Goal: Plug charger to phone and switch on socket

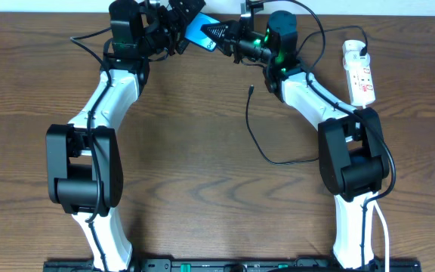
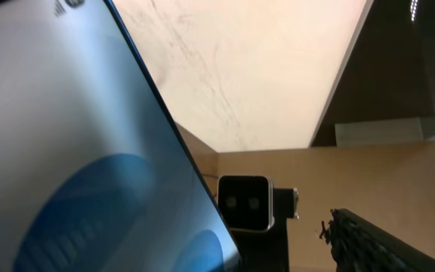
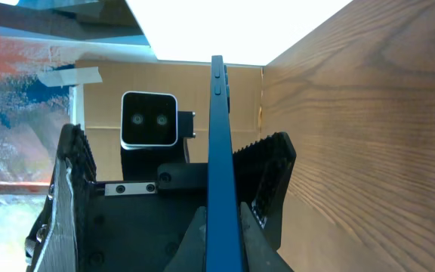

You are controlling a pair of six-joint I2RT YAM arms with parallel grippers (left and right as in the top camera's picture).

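Dark wood table (image 1: 202,136) fills the overhead view, both arms reaching to its far edge, and that's where it's all happening: the phone (image 1: 196,32) is up off the wood between the two tools, blue-cyan screen showing. It's the right gripper (image 1: 211,34) that has it. In the right wrist view the phone runs edge-on straight up the middle, a thin blue strip, w/ this tool's own two fingers (image 3: 193,242) pressed onto its near end, one each side, pinching it. From the opp. side comes the left gripper (image 1: 187,27), jaws spread wide. Its toothed black pads (image 3: 72,189) stand either side of the phone in that same view, the left-hand one well apart from it, the right-hand one just beside it; can't tell if that one touches. Left wrist view: the screen fills the left half, tilted and v. close to the lens, pale upright panel above, one toothed finger poking in at bottom right. Down on the table, the charger (image 1: 257,143) lies loose in a long curve in front of the right arm. Its small connector tip (image 1: 251,89) points to the far side, flat on the wood, well apart from the phone; the other end runs under the right arm, hidden. The socket (image 1: 359,72) lies at the table's far right, long side running front to back, red switches on top, too small to tell how they're set.
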